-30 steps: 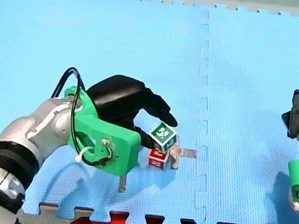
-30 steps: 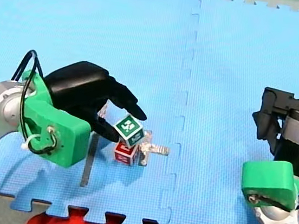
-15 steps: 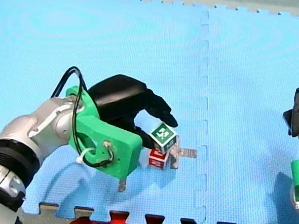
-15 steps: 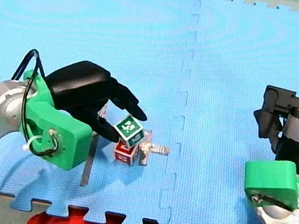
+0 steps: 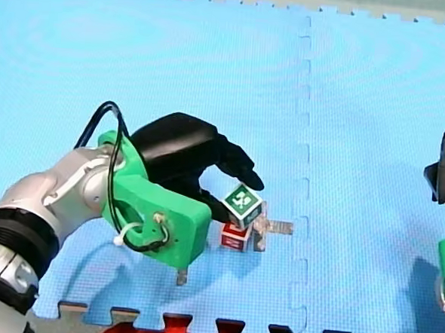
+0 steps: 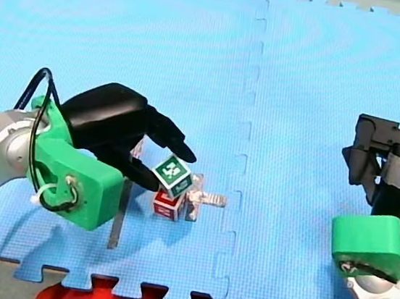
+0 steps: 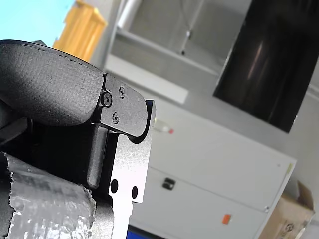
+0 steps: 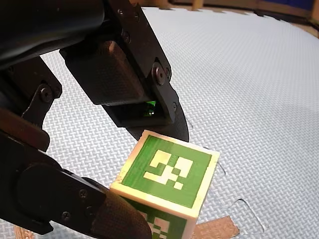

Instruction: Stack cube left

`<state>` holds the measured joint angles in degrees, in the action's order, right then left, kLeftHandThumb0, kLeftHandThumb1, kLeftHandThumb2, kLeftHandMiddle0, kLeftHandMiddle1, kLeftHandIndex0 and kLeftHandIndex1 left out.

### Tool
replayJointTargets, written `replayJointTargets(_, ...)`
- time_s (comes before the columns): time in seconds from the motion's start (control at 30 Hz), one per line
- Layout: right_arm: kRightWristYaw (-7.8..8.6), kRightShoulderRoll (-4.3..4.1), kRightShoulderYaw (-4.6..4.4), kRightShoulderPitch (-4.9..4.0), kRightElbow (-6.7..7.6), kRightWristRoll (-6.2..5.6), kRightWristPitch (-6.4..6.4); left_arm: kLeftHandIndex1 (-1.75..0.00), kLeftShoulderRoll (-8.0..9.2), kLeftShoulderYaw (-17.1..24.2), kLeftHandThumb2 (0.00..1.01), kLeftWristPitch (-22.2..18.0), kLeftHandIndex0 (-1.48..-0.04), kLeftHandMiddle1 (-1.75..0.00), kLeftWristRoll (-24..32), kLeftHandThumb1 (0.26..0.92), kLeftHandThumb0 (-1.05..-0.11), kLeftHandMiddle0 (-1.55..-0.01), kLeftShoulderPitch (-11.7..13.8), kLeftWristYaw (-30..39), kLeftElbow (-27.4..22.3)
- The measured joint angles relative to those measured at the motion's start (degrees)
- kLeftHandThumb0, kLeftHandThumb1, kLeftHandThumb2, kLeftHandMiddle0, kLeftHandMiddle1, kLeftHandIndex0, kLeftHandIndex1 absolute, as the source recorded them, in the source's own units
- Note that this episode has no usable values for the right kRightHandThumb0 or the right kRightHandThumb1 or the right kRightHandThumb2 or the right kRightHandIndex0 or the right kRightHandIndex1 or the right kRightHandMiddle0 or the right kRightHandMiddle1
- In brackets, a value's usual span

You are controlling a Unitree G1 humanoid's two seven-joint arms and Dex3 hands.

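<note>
Blue foam mat (image 5: 213, 75) carries the stack near its near edge. The left hand (image 5: 200, 154) grips a green cube (image 5: 243, 204), tilted atop a red cube (image 5: 234, 237). The second wrist view shows white pixel-pattern markers on two green faces, with no readable words. Head views show silver tape (image 6: 209, 197) just beside the cubes. The right hand (image 6: 381, 161) holds nothing at the mat's right edge.

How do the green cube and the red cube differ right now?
The green cube is tilted, pinched by the left hand; the red cube sits on the mat. Green is on top; red is below, partly hidden by it. Both bear white markings and look similar in size. The right hand is at the mat's right side.
</note>
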<state>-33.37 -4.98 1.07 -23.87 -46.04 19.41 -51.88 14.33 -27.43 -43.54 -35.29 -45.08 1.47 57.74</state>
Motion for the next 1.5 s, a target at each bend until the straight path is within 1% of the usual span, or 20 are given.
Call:
replayJointTargets(0.17,0.29,-0.05,0.23,0.02,0.13,-0.14,0.00,0.00,-0.22,0.1,0.00,0.0,-1.27,-1.60,0.6,0.851,-0.449,-0.98,-0.2,1.2,0.2)
replayJointTargets(0.33,0.36,-0.13,0.39,0.02,0.30,-0.13,0.01,0.00,-0.21,0.3,0.00,1.0,-1.26,-1.60,1.6,0.852,-0.452,-0.97,-0.3,3.9,-0.4)
replayJointTargets(0.93,0.64,-0.30,0.60,0.16,0.88,-0.12,-0.01,0.00,-0.08,0.7,0.00,2.8,-1.27,-1.60,2.9,0.854,-0.463,-0.97,0.1,7.6,-2.8)
replayJointTargets(1.2,0.95,-0.43,0.71,0.24,0.79,-0.19,-0.33,-0.01,-0.02,0.6,0.00,3.4,-1.28,-1.61,2.9,0.851,-0.467,-0.96,0.1,8.3,-3.3)
replayJointTargets(1.5,1.06,-0.67,0.86,0.08,-0.04,-0.21,-0.83,-0.01,0.30,0.6,0.00,3.3,-1.29,-1.62,3.2,0.846,-0.478,-0.97,0.2,9.2,-4.0)
